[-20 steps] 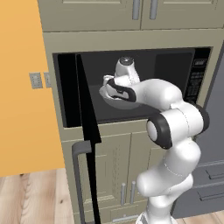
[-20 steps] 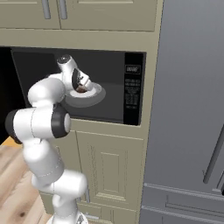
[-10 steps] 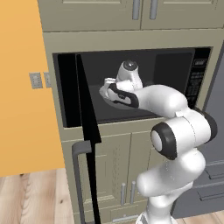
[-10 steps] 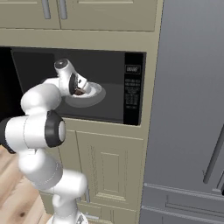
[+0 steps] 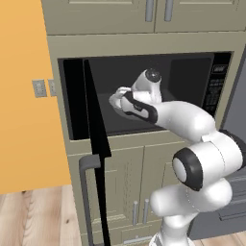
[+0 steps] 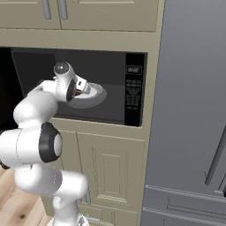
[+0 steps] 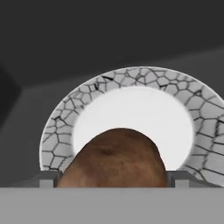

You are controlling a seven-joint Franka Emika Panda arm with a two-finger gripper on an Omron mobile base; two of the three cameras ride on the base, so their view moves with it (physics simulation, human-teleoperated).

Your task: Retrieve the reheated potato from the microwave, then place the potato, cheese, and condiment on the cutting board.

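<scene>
The microwave (image 5: 217,87) (image 6: 133,88) stands with its door (image 5: 94,139) swung wide open to the left. Inside, the brown mottled potato (image 7: 116,157) is held over a white plate with a grey crackled rim (image 7: 175,94) (image 6: 99,93). My gripper (image 5: 116,99) (image 6: 83,89) (image 7: 113,179) reaches into the cavity and is closed, its two fingertips (image 7: 48,179) gripping the potato, one on each side. The potato no longer rests on the plate. The cheese, the condiment and the cutting board are out of view.
The open door's grey bar handle (image 5: 86,192) juts out at the lower left, near the arm. Beige cabinets (image 5: 127,178) frame the microwave above and below. A tall grey fridge (image 6: 190,114) stands to the right and an orange wall (image 5: 24,96) to the left.
The arm has drawn back toward the microwave's opening, bringing the potato with it. The fingers stay equally wide.
</scene>
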